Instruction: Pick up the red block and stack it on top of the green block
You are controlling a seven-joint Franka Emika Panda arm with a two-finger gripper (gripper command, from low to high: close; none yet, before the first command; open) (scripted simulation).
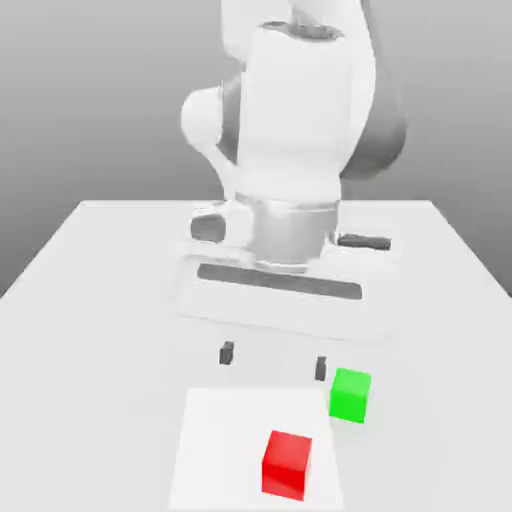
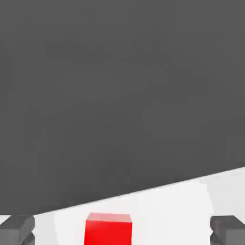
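The gripper (image 1: 273, 360) hangs from the white arm (image 1: 295, 120) with its jaws spread wide and nothing between them; its two dark fingertips (image 1: 227, 352) stand well apart above the table (image 1: 90, 290). In the hand view the gripper (image 2: 122, 228) shows the same wide stance, one grey fingertip (image 2: 16, 228) at each lower corner of the picture, with the red block (image 2: 108, 229) lying between them but apart from both. In the exterior view the red block (image 1: 287, 463) rests on a slightly brighter square patch (image 1: 215, 450) of the table, nearer the camera than the fingertips and untouched by them. The green block (image 1: 350, 394) sits just off that patch's edge, toward the exterior view's right, close beside the nearer fingertip yet not gripped. The two blocks lie near each other without touching, the green one farther from the camera and more to the exterior view's right than the red. Both blocks rest flat on the table, neither stacked. Behind the table the background is plain grey.
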